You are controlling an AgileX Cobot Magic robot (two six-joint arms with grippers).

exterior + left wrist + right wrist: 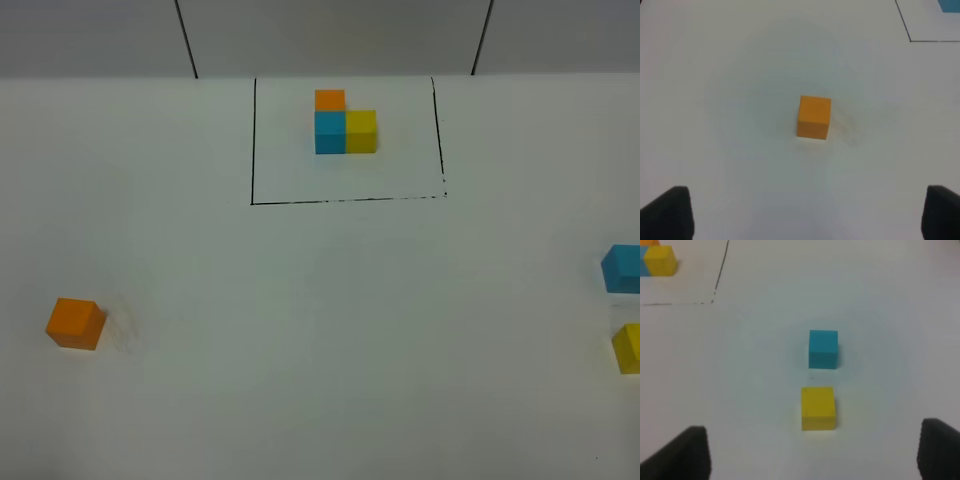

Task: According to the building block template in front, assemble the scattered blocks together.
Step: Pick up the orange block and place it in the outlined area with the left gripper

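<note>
Left wrist shows orange cube beyond left hand.

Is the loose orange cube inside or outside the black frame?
Outside. The loose orange cube sits alone, well clear of the black frame.

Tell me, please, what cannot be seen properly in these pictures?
Exterior high view: the loose blue cube and loose yellow cube are cut off by the right edge.
Right wrist view: the template is cut by the frame edge; one of its cubes barely shows.
Wrist views: of the left pincer and right pincer only fingertips show; the exterior high view shows neither arm.
</note>
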